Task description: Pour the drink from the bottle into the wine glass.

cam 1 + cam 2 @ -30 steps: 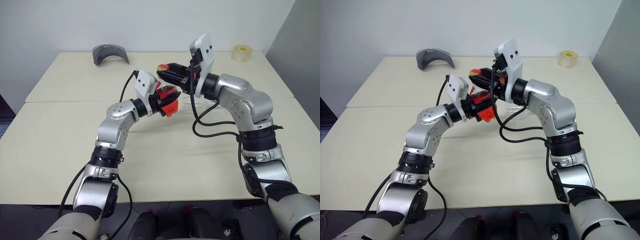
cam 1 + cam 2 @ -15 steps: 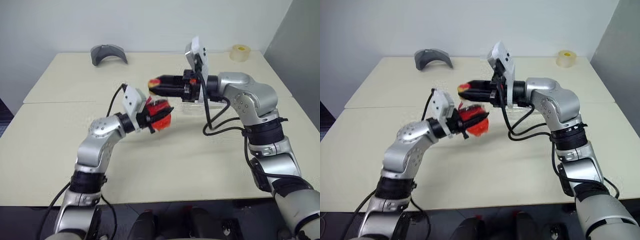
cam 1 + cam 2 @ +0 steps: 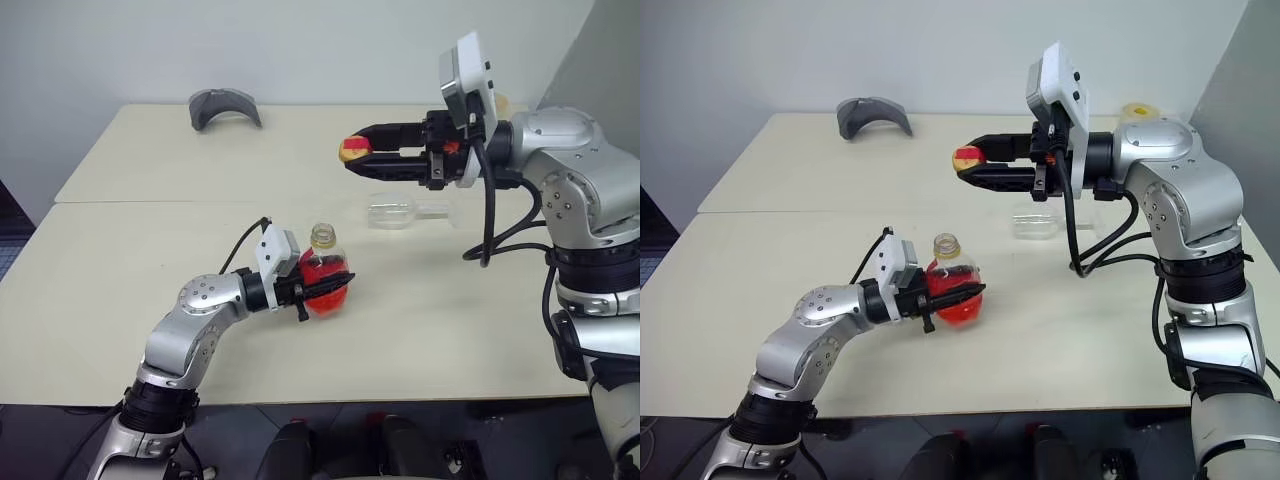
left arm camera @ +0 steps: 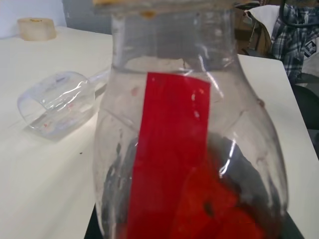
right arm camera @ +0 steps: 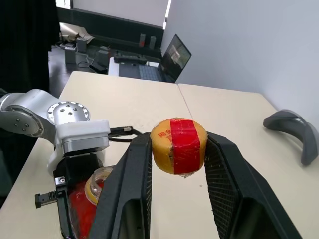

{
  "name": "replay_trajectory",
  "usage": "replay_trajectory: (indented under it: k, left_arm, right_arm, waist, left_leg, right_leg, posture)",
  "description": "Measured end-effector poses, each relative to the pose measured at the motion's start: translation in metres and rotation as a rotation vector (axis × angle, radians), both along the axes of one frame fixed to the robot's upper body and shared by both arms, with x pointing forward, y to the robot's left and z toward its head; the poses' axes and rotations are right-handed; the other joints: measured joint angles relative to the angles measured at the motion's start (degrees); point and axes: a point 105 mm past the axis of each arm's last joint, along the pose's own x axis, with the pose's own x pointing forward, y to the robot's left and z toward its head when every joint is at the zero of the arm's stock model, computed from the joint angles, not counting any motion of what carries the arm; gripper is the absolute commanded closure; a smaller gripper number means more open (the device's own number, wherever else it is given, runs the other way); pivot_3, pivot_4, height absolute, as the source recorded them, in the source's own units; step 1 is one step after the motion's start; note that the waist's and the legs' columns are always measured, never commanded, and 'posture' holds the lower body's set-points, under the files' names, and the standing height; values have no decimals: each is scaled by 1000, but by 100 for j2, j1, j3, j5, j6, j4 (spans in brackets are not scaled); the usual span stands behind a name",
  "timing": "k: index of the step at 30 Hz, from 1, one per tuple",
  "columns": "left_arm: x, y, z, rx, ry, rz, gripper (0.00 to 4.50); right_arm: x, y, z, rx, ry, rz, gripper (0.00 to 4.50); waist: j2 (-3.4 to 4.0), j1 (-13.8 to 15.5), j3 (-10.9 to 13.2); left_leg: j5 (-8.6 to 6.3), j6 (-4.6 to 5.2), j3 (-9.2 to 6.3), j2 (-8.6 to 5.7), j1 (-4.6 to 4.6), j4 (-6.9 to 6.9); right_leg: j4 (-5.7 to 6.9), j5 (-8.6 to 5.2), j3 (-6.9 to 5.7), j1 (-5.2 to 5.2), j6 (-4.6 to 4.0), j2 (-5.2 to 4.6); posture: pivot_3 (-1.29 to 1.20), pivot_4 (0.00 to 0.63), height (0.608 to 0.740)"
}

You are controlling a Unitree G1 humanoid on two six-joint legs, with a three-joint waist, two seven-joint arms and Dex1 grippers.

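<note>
In my left gripper, the uncapped bottle [image 3: 325, 280] is held upright, neck up.

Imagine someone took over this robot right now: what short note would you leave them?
Left end effector: shut on the bottle, upright, open-necked, low over the table, red drink inside.
Right end effector: shut on the yellow cap, held up above the table.
Wine glass: lying on its side on the table beyond the bottle, apparently empty.
Done: cap unscrewed and off.
Left: the glass probably needs standing upright first; then pour the drink in. The cap still needs putting somewhere.
</note>
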Motion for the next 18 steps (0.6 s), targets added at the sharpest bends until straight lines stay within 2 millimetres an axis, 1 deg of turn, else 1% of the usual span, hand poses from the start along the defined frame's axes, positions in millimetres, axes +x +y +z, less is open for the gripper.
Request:
replay_trajectory:
  k: [2,4,6,7,9,12,14,16,18]
  left_arm:
    - [3,-4,7,-14,-23,-1,3259]
    - [7,-5,10,-24,-31,15,3259]
    - [13,-5,10,-31,-29,44,3259]
    - [16,-5,9,-38,-24,63,3259]
    - [20,-6,8,-54,-17,96,3259]
    - [22,-15,6,-95,-1,128,3259]
    - [23,-19,4,-102,6,142,3259]
    - [25,-23,2,-111,13,149,3259]
    - [29,-27,1,-112,23,157,3259]
  right_arm:
    - [5,-6,0,34,27,-65,3295]
    - [11,-19,-3,86,57,-165,3295]
    - [16,-35,-13,133,92,-283,3295]
    - [18,-43,-23,147,115,-354,3295]
    - [21,-61,-51,168,162,-508,3295]
    - [20,-91,-114,150,263,-807,3295]
    - [15,-105,-151,121,327,-967,3295]
    - [9,-111,-177,86,365,-1070,3295]
    - [6,-111,-193,71,382,-1129,3295]
  waist:
    - [0,2,0]
    - [-1,6,-1]
    - [-1,13,-1]
    - [-2,27,-1]
    - [-4,45,-3]
    - [-4,67,-3]
    - [-3,70,-3]
    - [-1,30,-4]
    - [-1,-2,-4]
  left_leg:
    - [0,0,1,-1,-2,0]
    - [1,-1,3,-2,-5,1]
    - [1,-1,3,-2,-6,3]
    - [1,-1,4,-3,-7,3]
    - [0,-1,2,-4,-6,4]
    - [1,-1,6,-4,-4,4]
    - [1,-2,8,-4,1,2]
    - [1,-2,12,-2,9,-1]
    - [2,-3,11,2,12,-5]
  right_leg:
    - [-2,0,1,1,0,-1]
    - [-7,0,4,3,0,-2]
    - [-11,0,3,6,0,-4]
    - [-10,0,3,7,0,-5]
    - [-9,0,1,11,1,-5]
    - [-4,0,6,10,1,-5]
    - [1,0,10,9,2,-3]
    - [3,0,16,9,2,2]
    - [3,-1,14,10,2,8]
  posture:
    - [0,150,740]
    - [0,150,740]
    - [0,150,740]
    - [0,150,740]
    - [0,150,740]
    - [0,150,740]
    - [0,150,740]
    - [0,150,740]
    - [0,150,740]
